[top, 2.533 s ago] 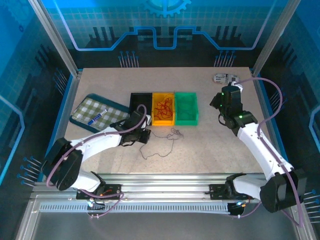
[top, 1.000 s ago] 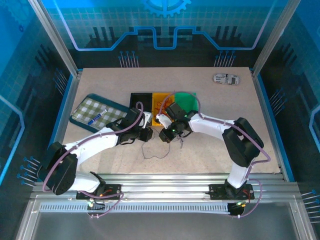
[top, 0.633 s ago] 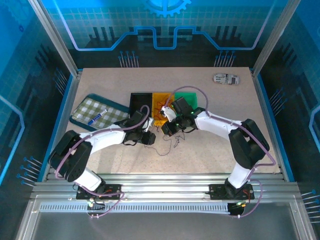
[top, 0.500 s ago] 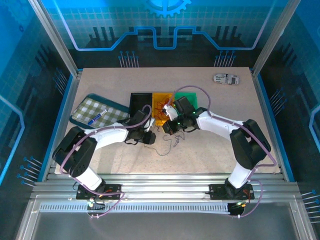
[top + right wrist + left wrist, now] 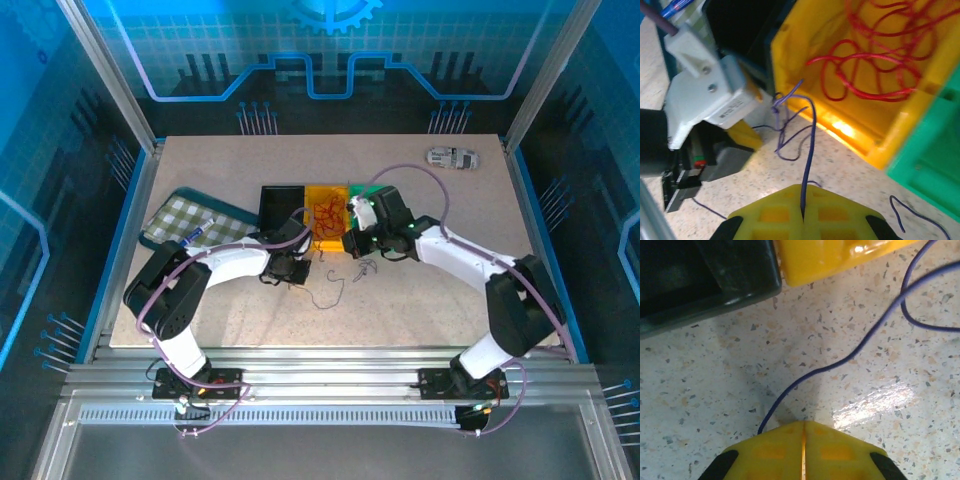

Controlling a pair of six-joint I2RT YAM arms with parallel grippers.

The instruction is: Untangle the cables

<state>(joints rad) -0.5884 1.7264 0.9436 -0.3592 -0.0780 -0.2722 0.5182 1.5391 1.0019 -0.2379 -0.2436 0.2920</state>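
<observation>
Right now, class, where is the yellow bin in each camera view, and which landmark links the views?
Top external: yellow bin at the table's centre.
Left wrist: along the top edge, right of centre.
Right wrist: across the upper right.
Shared landmark: the black bin, on its left in all three.

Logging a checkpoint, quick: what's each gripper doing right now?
Left gripper: shut, blue cable at its tip, grip unclear.
Right gripper: shut on the blue cable.
</observation>
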